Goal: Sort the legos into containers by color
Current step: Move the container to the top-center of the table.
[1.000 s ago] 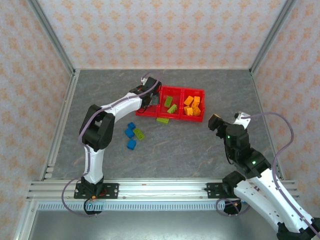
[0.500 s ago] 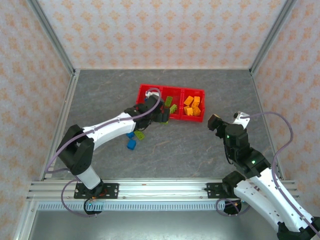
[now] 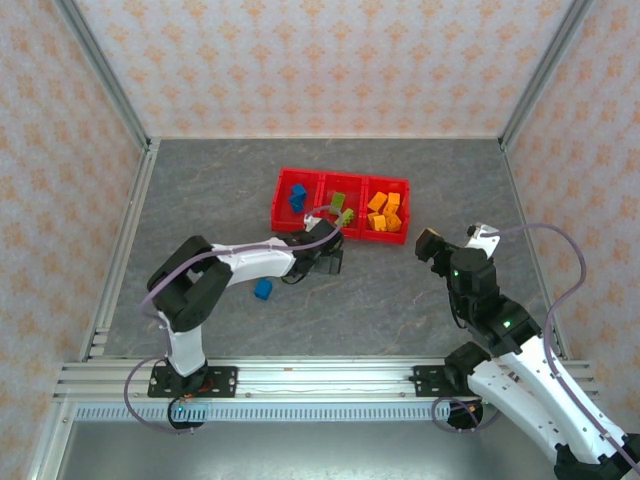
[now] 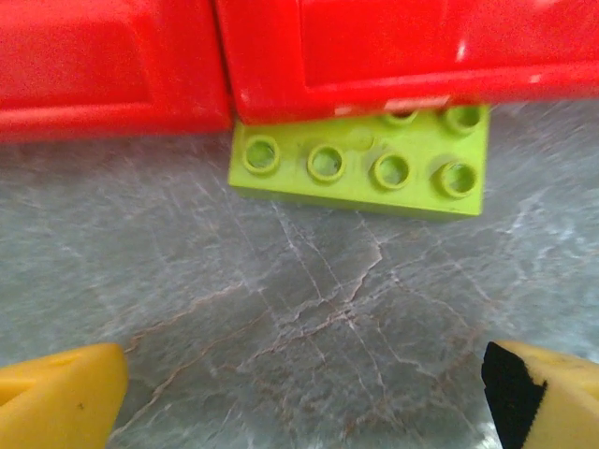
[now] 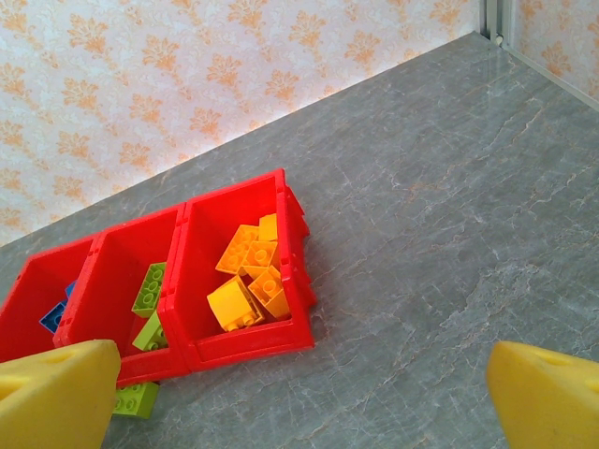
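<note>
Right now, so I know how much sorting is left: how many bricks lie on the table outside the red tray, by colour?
Blue bricks: 1
Green bricks: 1, against the tray front wall
Orange bricks: 0 outside
Total: 2 in view; the left arm may hide more.
</note>
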Robot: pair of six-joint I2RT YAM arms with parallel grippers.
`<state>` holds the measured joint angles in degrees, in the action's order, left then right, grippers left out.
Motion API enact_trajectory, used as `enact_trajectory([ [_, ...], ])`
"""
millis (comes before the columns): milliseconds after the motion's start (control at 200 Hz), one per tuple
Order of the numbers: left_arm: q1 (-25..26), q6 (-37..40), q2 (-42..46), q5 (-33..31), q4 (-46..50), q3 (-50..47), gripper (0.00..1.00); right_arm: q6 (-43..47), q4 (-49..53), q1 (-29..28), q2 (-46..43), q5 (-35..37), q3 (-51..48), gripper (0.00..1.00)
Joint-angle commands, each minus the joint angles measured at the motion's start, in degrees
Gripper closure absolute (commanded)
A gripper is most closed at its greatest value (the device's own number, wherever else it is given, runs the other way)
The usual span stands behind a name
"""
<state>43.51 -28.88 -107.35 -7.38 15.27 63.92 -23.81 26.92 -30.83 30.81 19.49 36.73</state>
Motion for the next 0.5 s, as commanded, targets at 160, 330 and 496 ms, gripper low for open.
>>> enact_trajectory([
  [160, -1.2, 0.7, -7.9, 0.4, -0.4, 7.1, 0.0, 0.3, -0.4, -0.5, -0.2, 0.7, -0.2, 0.0],
  [330, -3.0, 2.3, -9.8, 0.1, 0.4, 10.0, 0.0, 0.3, -0.5, -0.7, -0.2, 0.6, -0.3, 0.0],
  [496, -5.2, 4.0, -11.2, -0.1, 2.0, 13.5, 0.0, 0.3, -0.5, -0.6, -0.2, 0.7, -0.3, 0.0],
])
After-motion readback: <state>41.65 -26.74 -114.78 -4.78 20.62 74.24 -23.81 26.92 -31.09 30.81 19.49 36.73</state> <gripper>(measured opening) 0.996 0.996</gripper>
